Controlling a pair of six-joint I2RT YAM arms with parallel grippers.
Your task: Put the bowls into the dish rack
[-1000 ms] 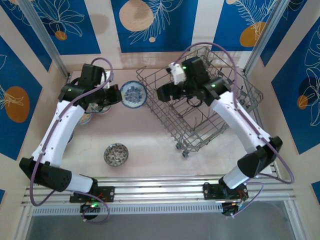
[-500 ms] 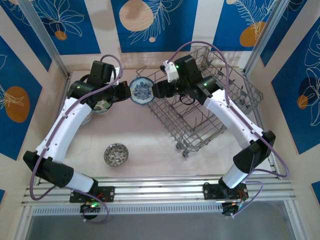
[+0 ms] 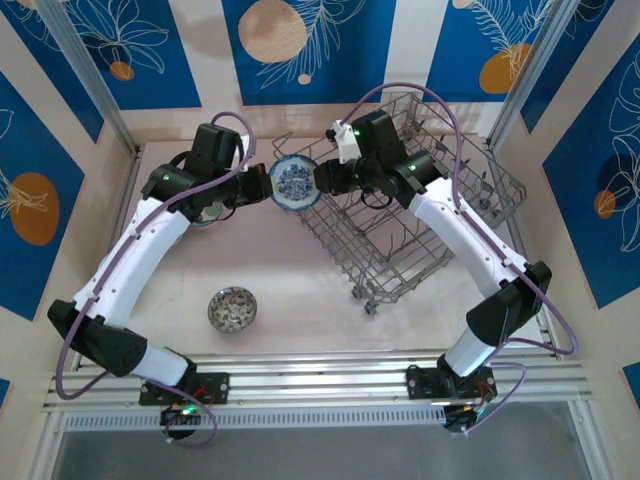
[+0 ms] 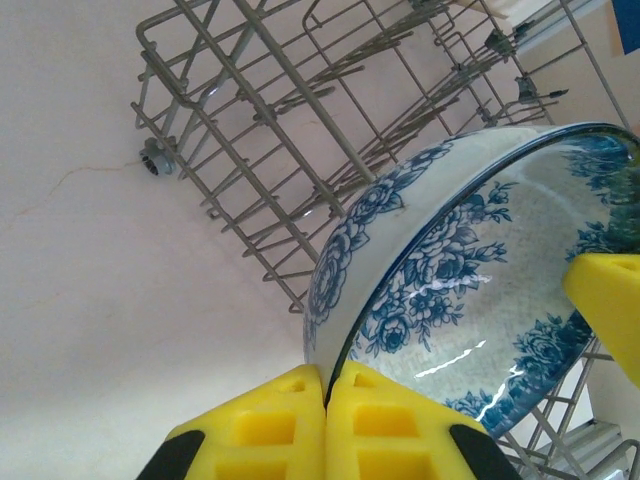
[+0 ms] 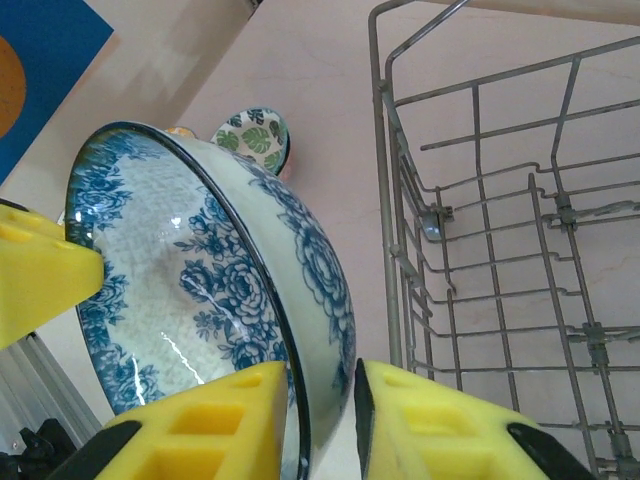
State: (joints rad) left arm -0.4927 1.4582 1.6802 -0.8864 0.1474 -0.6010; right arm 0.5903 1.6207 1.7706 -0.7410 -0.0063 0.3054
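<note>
A blue-and-white bowl (image 3: 294, 184) hangs in the air roughly level, just left of the dish rack (image 3: 430, 215). My left gripper (image 3: 264, 186) is shut on its left rim; in the left wrist view the pads (image 4: 290, 405) pinch the thin rim of the bowl (image 4: 470, 290). My right gripper (image 3: 322, 180) is at the opposite rim. In the right wrist view this gripper (image 5: 322, 378) straddles the edge of the bowl (image 5: 200, 270), still open with a slim gap at the outer wall. A grey patterned bowl (image 3: 232, 308) rests on the table in front.
More bowls (image 3: 205, 213) sit under my left arm by the left wall, one of them green-leaved (image 5: 256, 140). The rack's wire wall (image 5: 385, 200) stands right beside the held bowl, and its tines (image 4: 330, 110) lie behind it. Walls close in the table.
My left arm carried the blue-and-white bowl rightward toward the rack. My right gripper closed most of the way on the bowl's other rim.
</note>
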